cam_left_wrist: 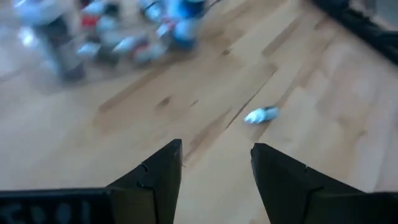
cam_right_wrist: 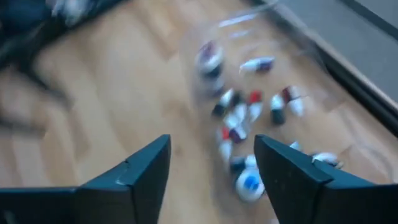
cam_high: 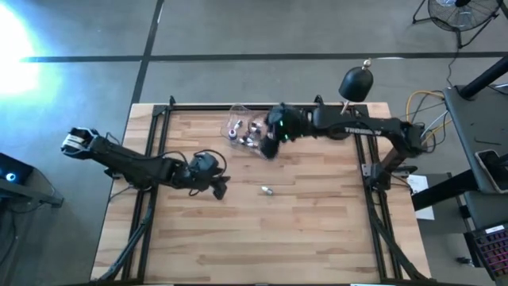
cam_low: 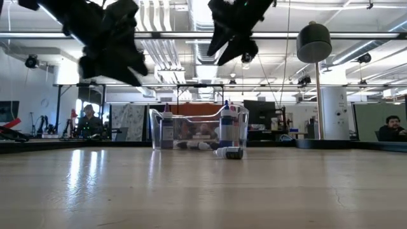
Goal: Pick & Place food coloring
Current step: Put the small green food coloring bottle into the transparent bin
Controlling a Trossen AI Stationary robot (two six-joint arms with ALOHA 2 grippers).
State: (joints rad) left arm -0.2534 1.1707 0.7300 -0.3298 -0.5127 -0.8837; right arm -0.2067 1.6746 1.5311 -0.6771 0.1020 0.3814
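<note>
Above the clear tub [cam_high: 242, 127] of food coloring bottles [cam_right_wrist: 239, 127] near the tabletop's far edge, right gripper [cam_high: 274, 141] open, empty — one stray bottle [cam_high: 267, 190] mid-table. Left gripper [cam_high: 218, 187], also spread, nearest; best lowered squarely astride it before closing.

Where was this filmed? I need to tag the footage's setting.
Probably an industrial lab or workshop: exposed ceiling ducts, a concrete floor, and a wooden table with two robot arms mounted at it.

Bare table [cam_high: 238, 238] surrounds the lone bottle [cam_high: 267, 190]; the tub [cam_high: 238, 121] stands well apart.
</note>
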